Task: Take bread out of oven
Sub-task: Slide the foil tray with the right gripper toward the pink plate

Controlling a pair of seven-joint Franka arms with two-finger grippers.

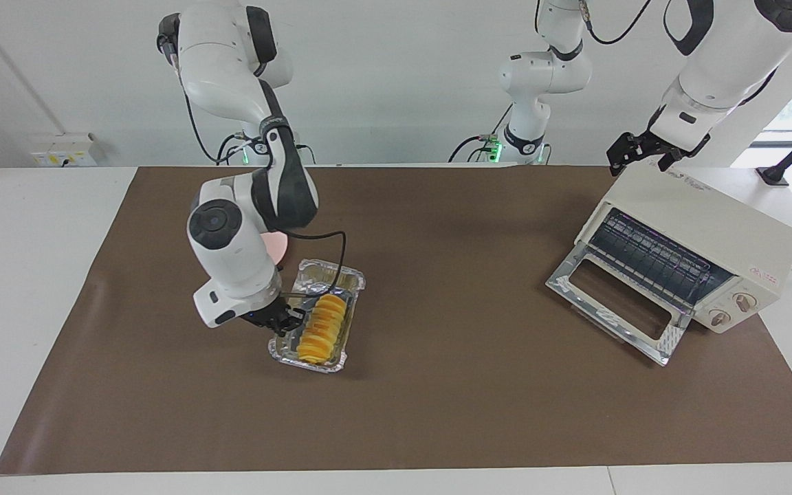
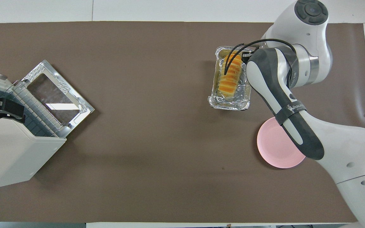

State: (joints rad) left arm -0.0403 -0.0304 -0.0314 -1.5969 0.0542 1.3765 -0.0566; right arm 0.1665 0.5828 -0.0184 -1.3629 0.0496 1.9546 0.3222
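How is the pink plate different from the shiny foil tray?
The pink plate is round and smooth; the foil tray is rectangular and crinkled. The plate shows nothing on it, while the tray holds the bread. The right gripper is shut on the tray's rim; nothing grips the plate. Only the plate is on the brown mat.
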